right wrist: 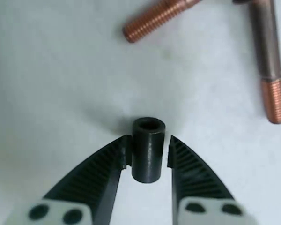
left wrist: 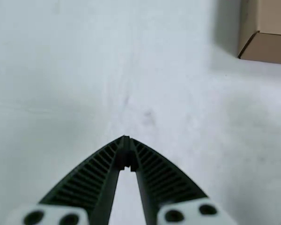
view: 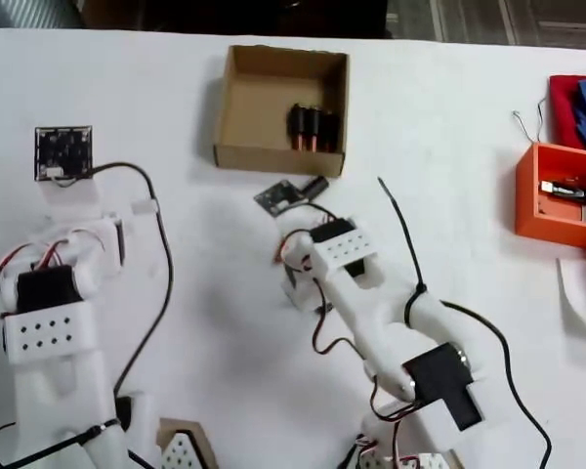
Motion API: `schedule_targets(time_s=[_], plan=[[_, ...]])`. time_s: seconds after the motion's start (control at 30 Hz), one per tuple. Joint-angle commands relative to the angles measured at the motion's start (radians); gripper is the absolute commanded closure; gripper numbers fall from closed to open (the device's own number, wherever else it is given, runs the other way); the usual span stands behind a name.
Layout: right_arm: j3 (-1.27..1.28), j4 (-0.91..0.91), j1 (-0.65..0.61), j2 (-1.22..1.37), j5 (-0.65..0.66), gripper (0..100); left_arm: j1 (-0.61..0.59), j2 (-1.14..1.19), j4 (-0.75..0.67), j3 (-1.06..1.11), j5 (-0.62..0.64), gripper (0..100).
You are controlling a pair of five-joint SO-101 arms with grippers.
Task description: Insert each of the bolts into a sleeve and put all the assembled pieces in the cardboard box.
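Right tool [right wrist: 149, 152] straddles upright black sleeve [right wrist: 148, 140], copper bolts [right wrist: 154, 21] lying beyond.

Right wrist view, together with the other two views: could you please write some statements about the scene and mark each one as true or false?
1. The black cylindrical sleeve stands upright between the fingers of the right gripper. True.
2. Two copper-coloured threaded bolts lie on the white table. True.
3. The left gripper holds a bolt. False: it is shut, with nothing between its fingers.
4. The brown cardboard box is empty. False: dark pieces with copper ends lie inside it.
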Motion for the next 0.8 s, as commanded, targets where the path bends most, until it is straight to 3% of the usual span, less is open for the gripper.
schedule_targets(time_s=[0.0, 0.6, 0.7, 0.77], plan=[[-0.026, 0.002, -0.001, -0.007, 0.006, 87.9, -0.002, -0.003, -0.011, -0.002, 0.006, 97], [-0.091, 0.028, 0.047, 0.150, 0.006, 88.6, -0.006, -0.003, -0.011, -0.002, 0.006, 97], [-0.092, 0.024, 0.051, 0.133, 0.000, 99.1, -0.006, -0.003, -0.011, -0.002, 0.006, 97], [-0.091, 0.024, 0.053, 0.096, 0.000, 97.4, -0.006, -0.003, -0.011, -0.002, 0.006, 97]])
